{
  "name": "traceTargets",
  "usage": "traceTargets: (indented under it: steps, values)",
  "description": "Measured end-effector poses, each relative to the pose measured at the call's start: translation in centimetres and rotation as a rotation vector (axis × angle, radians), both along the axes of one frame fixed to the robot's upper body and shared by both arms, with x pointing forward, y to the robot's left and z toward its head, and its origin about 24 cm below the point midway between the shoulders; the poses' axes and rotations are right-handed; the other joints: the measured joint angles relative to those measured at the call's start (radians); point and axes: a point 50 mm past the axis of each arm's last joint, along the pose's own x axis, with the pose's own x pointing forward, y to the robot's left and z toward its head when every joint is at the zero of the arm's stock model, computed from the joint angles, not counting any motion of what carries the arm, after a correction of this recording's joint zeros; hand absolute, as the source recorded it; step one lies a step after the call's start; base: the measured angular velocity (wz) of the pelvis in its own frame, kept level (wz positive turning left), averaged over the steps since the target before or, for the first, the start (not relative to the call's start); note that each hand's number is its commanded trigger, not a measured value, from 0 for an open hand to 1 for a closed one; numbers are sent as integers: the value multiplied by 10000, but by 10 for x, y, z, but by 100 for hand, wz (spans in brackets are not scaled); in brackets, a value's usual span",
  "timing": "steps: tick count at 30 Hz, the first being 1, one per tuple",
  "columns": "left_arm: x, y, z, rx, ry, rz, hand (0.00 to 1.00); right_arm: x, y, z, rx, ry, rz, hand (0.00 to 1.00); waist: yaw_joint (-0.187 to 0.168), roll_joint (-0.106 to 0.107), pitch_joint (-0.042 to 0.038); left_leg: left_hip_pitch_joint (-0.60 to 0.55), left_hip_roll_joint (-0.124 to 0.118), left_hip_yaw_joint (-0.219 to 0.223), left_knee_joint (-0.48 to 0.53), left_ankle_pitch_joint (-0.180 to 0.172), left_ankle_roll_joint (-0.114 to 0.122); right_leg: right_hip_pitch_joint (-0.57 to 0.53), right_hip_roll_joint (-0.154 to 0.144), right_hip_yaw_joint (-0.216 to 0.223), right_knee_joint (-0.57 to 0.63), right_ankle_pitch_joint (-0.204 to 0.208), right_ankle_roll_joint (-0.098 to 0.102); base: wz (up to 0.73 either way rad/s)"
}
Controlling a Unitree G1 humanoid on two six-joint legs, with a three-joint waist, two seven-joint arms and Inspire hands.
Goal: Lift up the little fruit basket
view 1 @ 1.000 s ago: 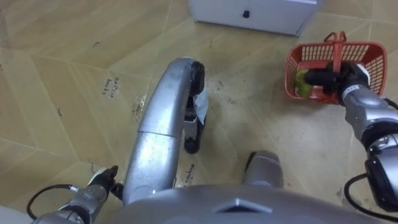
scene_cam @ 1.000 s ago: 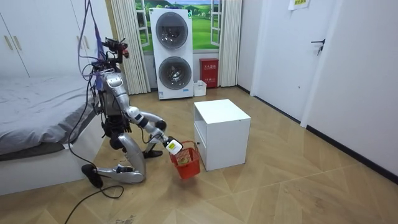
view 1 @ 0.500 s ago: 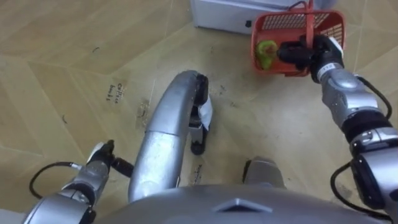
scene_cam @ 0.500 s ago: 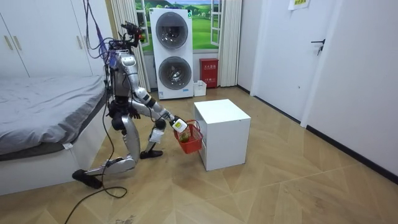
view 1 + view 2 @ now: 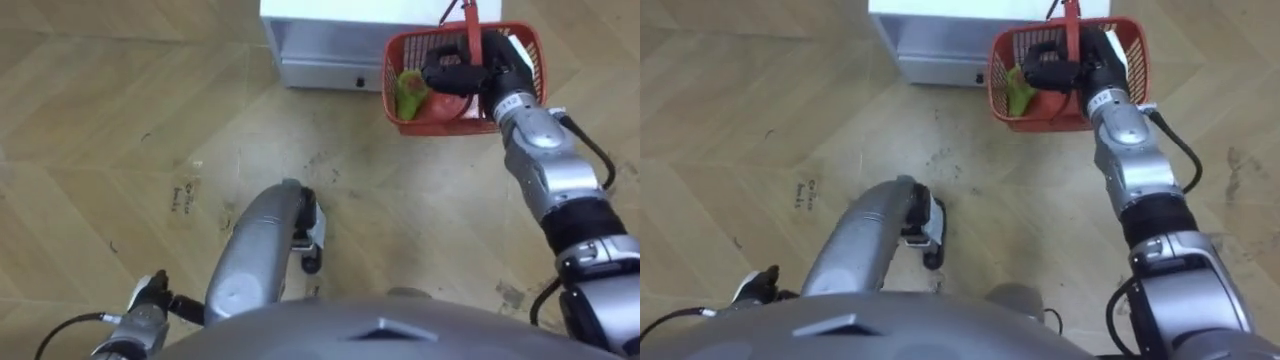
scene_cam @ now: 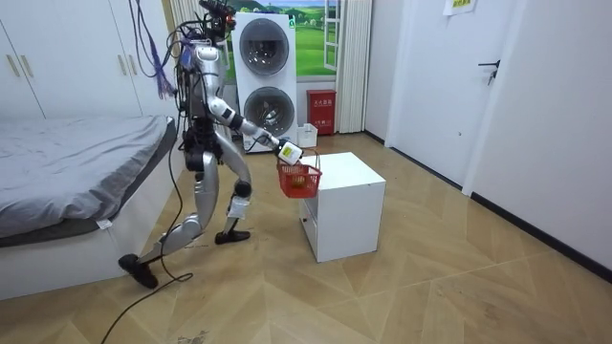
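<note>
Robot stands upright beside white cabinet (image 6: 341, 205). Red fruit basket (image 5: 415, 45) hangs clear of the floor at the cabinet's front (green fruit (image 5: 408, 92) inside). Right hand (image 5: 465, 75) is clamped round its handle (image 5: 471, 28). Left hand (image 5: 148, 305) is low at the side, open and empty.

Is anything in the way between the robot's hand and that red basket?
Nothing visible. The right hand is curled round the handle of the basket, which hangs in the air beside the cabinet.
</note>
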Motion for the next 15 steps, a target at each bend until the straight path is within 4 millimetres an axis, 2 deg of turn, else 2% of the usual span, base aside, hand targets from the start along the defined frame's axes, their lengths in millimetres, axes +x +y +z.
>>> traceTargets:
  steps: [1,2,3,4,5,6,7,8,9,10,11,12,13,14,15]
  values:
    - [3,3,2,107,-87,-34,0,-2,2,-1,48,27,103,100,-34,-30,-14,496,-69,-76,-406,48,7,-170,-52,-49,395,806,50,-5]
    - [6,4,3,194,-153,-49,0,-2,3,-1,67,29,170,100,-35,-34,-11,705,-90,-131,-586,63,4,-363,-23,-82,685,719,22,0]
    - [12,6,4,359,-340,-99,0,-2,5,-2,69,51,302,100,-96,-9,-13,1097,-91,-242,-917,116,-9,-851,99,-155,1472,-100,-83,9]
    - [19,5,5,382,-518,-142,0,-3,5,-3,-48,133,442,100,-110,76,-25,1545,-89,-380,-1277,210,-46,-1368,264,-420,1930,-1213,-115,11]
    - [22,5,6,382,-590,-175,0,-4,5,-4,-63,174,481,100,-108,126,-68,1748,-85,-462,-1497,282,-82,-1570,333,-566,1968,-1702,-72,19]
    - [26,4,7,384,-763,-221,0,-5,5,-5,-59,190,476,100,-179,220,-77,2160,-68,-625,-1913,442,-134,-1944,428,-821,1680,-2477,-34,20]
    - [29,3,7,404,-895,-240,0,-5,6,-3,-96,94,478,100,-210,275,-84,2476,-45,-731,-2296,585,-203,-2379,456,-1005,1075,-2978,-47,19]
    - [30,3,7,428,-929,-249,0,-4,7,-2,-121,22,510,100,-210,274,-86,2599,-32,-745,-2492,672,-239,-2579,458,-1091,684,-3169,-62,8]
    - [30,3,7,454,-944,-285,0,-3,8,0,-130,-72,545,100,-160,311,-102,2803,79,-780,-2740,776,-319,-2864,542,-1310,-317,-3476,-123,-7]
    - [30,3,7,479,-956,-279,0,-4,8,-1,-158,-43,540,100,-50,328,-116,2962,218,-787,-2835,826,-405,-2924,685,-1553,-1518,-3530,-131,-9]
    - [30,3,7,492,-944,-269,0,-4,8,-1,-161,-16,547,100,-30,315,-132,3005,267,-790,-2856,850,-450,-2838,774,-1579,-2005,-3503,-150,-13]
    - [26,2,6,502,-845,-234,0,-6,9,-2,-142,30,594,100,45,310,-175,3175,359,-792,-3041,939,-601,-2434,934,-1687,-2754,-3448,-177,-21]
    - [20,2,5,527,-747,-159,0,-5,13,-1,-38,-29,726,100,136,305,-177,3373,437,-815,-3488,1054,-779,-2051,1120,-1868,-3452,-3293,-289,-20]
    - [18,3,5,567,-666,-199,0,-5,15,-1,-2,-58,818,100,130,310,-176,3486,441,-875,-3725,1143,-830,-1849,1176,-1961,-3798,-3197,-320,-7]
    - [13,3,5,651,-528,-288,0,-8,17,-1,141,-48,882,100,28,320,-176,3779,463,-969,-4226,1380,-903,-1475,1332,-1972,-4387,-2948,-342,20]
